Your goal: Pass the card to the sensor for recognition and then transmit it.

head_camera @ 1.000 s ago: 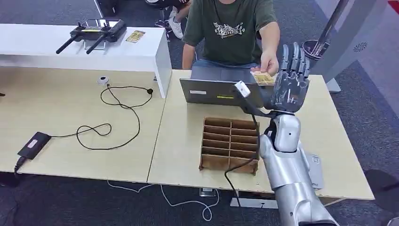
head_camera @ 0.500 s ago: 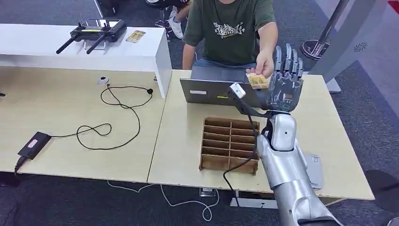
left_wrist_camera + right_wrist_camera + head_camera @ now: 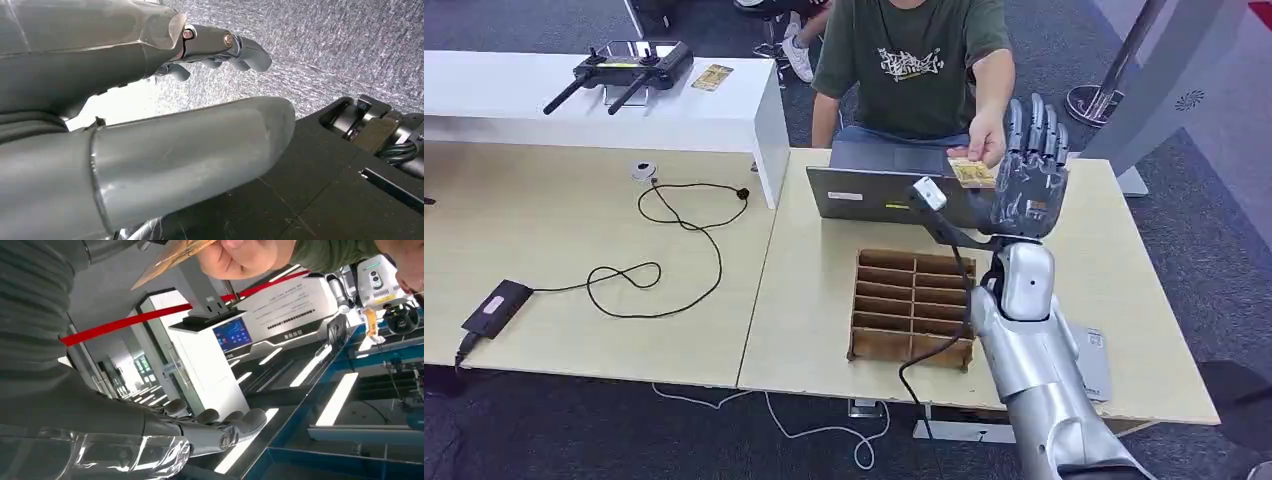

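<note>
Head view looked down on a pale wooden table made of two tops pushed together, standing on dark grey carpet. The right hand was raised over the far side of the table, palm facing away from the robot, fingers spread and upright, gripping nothing. A person in a dark green shirt sat across the table and held the card right at the hand's thumb side; whether it touched the hand could not be told. Just below the card lay a grey laptop, and nearer the robot a brown cardboard divider tray. On the table's left half ran a black cable to a black power brick, with a small round puck near the far edge. A white bench stood behind that half, carrying a black controller and a second small card. A grey pillar rose at the far right.

Right wrist view showed the person's hand pinching the card above the robot's splayed fingers, with a white kiosk and its blue screen behind.

Left wrist view showed the left hand hanging over the carpet, its fingers loosely apart, holding nothing.
</note>
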You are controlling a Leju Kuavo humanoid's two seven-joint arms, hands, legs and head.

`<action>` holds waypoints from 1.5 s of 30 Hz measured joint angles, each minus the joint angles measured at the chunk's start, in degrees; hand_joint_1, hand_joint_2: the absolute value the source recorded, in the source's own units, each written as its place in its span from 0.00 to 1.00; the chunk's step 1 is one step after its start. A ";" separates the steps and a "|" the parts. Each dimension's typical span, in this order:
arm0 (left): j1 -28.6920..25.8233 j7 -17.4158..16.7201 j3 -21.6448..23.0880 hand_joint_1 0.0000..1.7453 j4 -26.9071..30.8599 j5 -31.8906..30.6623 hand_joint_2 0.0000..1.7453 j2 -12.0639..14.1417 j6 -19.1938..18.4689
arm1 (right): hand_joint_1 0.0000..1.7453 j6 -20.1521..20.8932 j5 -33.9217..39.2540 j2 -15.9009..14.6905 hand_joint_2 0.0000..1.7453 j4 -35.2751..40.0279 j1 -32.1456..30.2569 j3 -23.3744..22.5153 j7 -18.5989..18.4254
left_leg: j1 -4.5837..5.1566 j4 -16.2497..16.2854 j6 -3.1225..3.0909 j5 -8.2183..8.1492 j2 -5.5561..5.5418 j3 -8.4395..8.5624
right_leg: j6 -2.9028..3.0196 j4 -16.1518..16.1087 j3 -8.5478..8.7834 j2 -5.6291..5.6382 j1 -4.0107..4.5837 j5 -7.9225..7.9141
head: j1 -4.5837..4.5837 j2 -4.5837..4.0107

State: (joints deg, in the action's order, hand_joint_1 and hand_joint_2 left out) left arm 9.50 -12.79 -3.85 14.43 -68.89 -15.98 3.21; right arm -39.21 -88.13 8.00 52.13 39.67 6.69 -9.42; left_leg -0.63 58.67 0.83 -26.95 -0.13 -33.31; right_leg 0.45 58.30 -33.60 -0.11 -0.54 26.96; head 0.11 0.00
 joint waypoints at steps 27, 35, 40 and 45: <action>-0.06 0.00 -0.09 0.00 0.00 1.70 0.00 0.02 0.50 | 1.00 0.15 0.07 -0.02 1.00 -1.86 1.40 0.96 0.50 | 0.00 0.00 0.00 0.00 -0.01 -0.01 | 0.00 0.00 0.00 -0.01 0.00 0.00 | 0.00 0.00; -0.06 0.02 -0.13 0.00 0.00 1.84 0.00 0.07 0.50 | 1.00 0.46 0.07 -0.02 1.00 -2.66 1.99 1.16 0.48 | 0.00 0.00 0.00 0.00 -0.02 -0.02 | 0.00 0.00 0.00 -0.01 0.00 0.00 | 0.00 0.00; -0.05 0.02 -0.11 0.00 0.00 1.44 0.00 0.07 0.28 | 1.00 0.74 0.00 -0.02 1.00 -3.23 2.27 1.20 -0.74 | 0.00 0.00 0.00 0.00 -0.02 -0.01 | 0.00 0.00 0.00 -0.01 0.00 0.00 | 0.00 0.00; 0.03 -0.24 -0.04 0.00 0.00 0.57 0.00 0.04 -0.39 | 1.00 0.57 -0.02 -0.24 1.00 -3.26 2.25 1.20 -1.20 | 0.00 0.00 0.00 0.00 -0.01 -0.01 | 0.00 -0.01 -0.02 0.00 0.00 0.00 | 0.00 0.00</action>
State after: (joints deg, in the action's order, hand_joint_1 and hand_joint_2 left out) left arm 9.53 -13.03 -3.89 14.43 -68.33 -15.93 2.82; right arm -38.64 -88.15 7.76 48.87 41.92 7.89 -10.62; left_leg -0.63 58.67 0.83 -26.95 -0.14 -33.32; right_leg 0.45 58.29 -33.61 -0.11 -0.54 26.96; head 0.11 0.00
